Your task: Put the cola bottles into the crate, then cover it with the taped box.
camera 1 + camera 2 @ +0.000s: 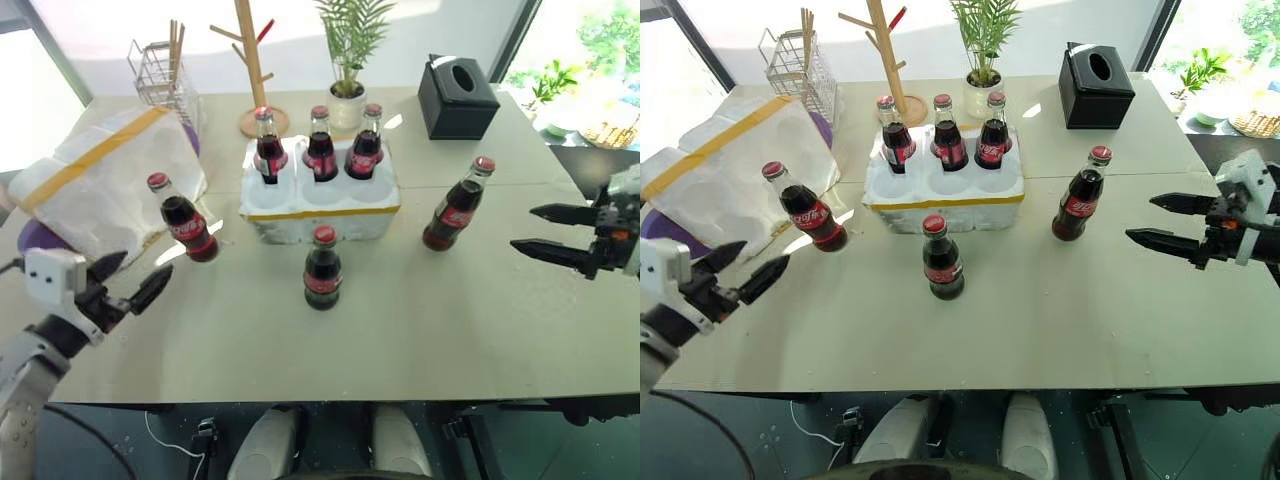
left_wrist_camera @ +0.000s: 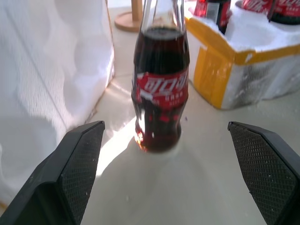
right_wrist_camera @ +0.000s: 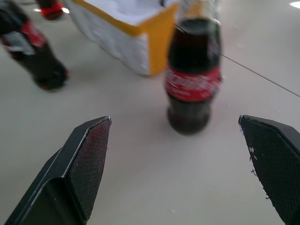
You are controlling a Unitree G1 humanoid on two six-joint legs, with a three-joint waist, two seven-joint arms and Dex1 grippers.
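Starting far left of the crate (image 1: pixel 320 195): taped box (image 1: pixel 95 180) lies tipped on its side on the table (image 1: pixel 420 330), yellow band up. Left gripper (image 1: pixel 128 282) hovers below-left of the crate, fingers spread wide, nothing between them, pointing at the left loose bottle (image 1: pixel 186 220) (which stands just beside the taped box, left of the crate). Crate sits mid-table; three cola bottles (image 1: pixel 320 145) fill its back row of holes, front row holes empty. Middle loose bottle (image 1: pixel 322 268) stands just in front of the crate, not touching it. Right loose bottle (image 1: pixel 458 205) stands right of the crate, apart from it. Right gripper (image 1: pixel 538 230) hovers further right of the crate, fingers spread, empty, aimed at that bottle. Black tissue box (image 1: pixel 457 95) behind-right of the crate; wooden rack (image 1: pixel 252 60), potted plant (image 1: pixel 350 60) behind it.
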